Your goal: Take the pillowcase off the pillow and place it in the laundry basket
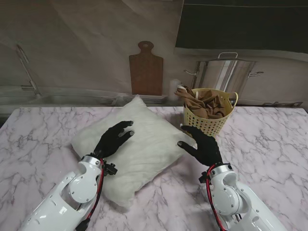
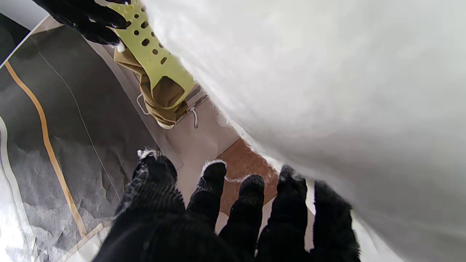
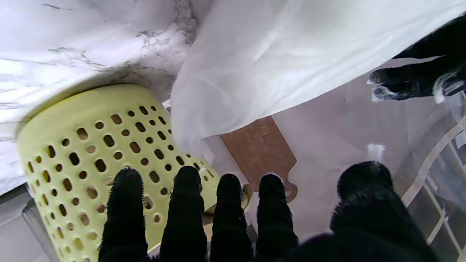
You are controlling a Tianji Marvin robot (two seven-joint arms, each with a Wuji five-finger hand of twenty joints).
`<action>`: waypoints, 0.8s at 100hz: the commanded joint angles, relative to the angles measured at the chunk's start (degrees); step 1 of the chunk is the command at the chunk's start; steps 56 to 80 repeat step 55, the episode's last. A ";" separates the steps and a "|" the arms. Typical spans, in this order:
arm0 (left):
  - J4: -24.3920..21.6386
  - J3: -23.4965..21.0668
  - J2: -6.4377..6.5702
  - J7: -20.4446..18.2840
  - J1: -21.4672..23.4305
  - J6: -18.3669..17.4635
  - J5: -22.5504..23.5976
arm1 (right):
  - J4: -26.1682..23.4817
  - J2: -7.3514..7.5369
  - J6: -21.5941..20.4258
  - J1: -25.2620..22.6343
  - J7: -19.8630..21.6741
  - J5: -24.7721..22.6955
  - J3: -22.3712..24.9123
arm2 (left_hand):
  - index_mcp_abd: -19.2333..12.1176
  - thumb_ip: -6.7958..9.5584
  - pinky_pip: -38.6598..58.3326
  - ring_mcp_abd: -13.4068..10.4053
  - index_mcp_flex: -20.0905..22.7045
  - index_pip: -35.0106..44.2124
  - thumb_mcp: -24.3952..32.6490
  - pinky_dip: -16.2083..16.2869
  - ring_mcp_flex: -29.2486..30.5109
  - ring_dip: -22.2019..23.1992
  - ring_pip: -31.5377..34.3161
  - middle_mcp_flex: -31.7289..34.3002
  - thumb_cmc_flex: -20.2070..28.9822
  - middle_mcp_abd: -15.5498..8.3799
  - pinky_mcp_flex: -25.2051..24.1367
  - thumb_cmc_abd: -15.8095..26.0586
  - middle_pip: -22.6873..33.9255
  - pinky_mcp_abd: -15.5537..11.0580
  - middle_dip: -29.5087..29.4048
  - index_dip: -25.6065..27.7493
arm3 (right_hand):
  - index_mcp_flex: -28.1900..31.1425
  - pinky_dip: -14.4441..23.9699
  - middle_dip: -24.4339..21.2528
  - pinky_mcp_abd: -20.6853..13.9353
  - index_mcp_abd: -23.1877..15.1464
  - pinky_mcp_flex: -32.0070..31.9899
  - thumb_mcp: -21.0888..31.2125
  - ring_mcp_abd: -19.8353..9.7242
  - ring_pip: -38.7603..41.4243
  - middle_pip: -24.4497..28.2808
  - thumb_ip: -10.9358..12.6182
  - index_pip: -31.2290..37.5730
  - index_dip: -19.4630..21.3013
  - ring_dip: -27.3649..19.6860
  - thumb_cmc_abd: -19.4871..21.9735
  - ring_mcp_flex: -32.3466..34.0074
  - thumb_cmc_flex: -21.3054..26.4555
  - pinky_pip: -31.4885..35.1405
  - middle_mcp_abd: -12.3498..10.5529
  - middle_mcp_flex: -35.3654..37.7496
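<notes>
A bare white pillow (image 1: 139, 144) lies on the marble table (image 1: 43, 130), seen close in the left wrist view (image 2: 327, 91) and the right wrist view (image 3: 291, 54). A tan pillowcase (image 1: 204, 107) sits bunched inside the yellow laundry basket (image 1: 207, 122), which stands at the pillow's right far corner (image 2: 156, 58) (image 3: 83, 145). My left hand (image 1: 113, 139) rests open over the pillow's middle, fingers spread. My right hand (image 1: 202, 144) hovers open between the pillow's right edge and the basket, holding nothing.
A wooden cutting board (image 1: 146, 70) leans on the back wall behind the pillow. A steel stockpot (image 1: 224, 74) stands behind the basket. Bare marble lies to the left and at the right front.
</notes>
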 commanded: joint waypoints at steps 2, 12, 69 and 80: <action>-0.59 -0.33 0.41 -0.99 0.28 -0.22 0.91 | 0.65 0.44 0.01 -0.36 0.09 1.00 1.04 | 0.06 0.78 -25.75 0.08 -1.26 -0.81 -0.01 -0.82 0.05 -0.95 0.55 -1.24 -0.01 -0.20 0.10 3.46 -0.09 1.04 -0.61 -0.82 | -0.08 1.08 0.10 -1.41 -2.01 -0.30 -0.33 -1.88 -1.53 0.45 1.07 1.12 0.80 0.02 1.04 -1.61 0.10 -1.28 -1.93 -1.01; -1.22 -1.22 0.84 -2.27 0.48 -0.35 1.52 | 0.76 0.48 -0.30 -0.54 0.36 1.24 1.62 | 0.29 0.80 -25.77 0.33 -1.57 -0.96 0.00 -0.64 -0.08 -0.93 0.73 -0.47 0.01 -0.11 0.02 3.50 0.36 1.28 -0.32 -0.92 | -0.13 1.40 0.04 -1.40 -1.88 -0.13 -0.57 -1.86 -1.49 0.36 1.07 1.25 0.61 0.03 1.13 -1.51 0.25 -1.56 -2.11 -0.60; -0.08 -1.39 0.96 -3.08 -0.79 0.58 1.66 | 0.48 0.38 -1.15 0.29 1.05 2.62 1.41 | 0.70 0.81 -26.03 0.58 -2.38 -1.37 -0.06 -0.14 -0.42 -1.05 0.80 -0.29 -0.28 0.04 -0.19 3.47 0.25 1.49 0.16 -1.24 | -0.37 2.65 -0.04 -1.26 -1.67 0.36 -1.41 -1.98 -1.47 0.08 1.17 1.60 -0.18 0.01 0.95 -1.32 0.70 -2.42 -1.84 -0.46; -0.08 -1.39 0.96 -3.08 -0.79 0.58 1.66 | 0.48 0.38 -1.15 0.29 1.05 2.62 1.41 | 0.70 0.81 -26.03 0.58 -2.38 -1.37 -0.06 -0.14 -0.42 -1.05 0.80 -0.29 -0.28 0.04 -0.19 3.47 0.25 1.49 0.16 -1.24 | -0.37 2.65 -0.04 -1.26 -1.67 0.36 -1.41 -1.98 -1.47 0.08 1.17 1.60 -0.18 0.01 0.95 -1.32 0.70 -2.42 -1.84 -0.46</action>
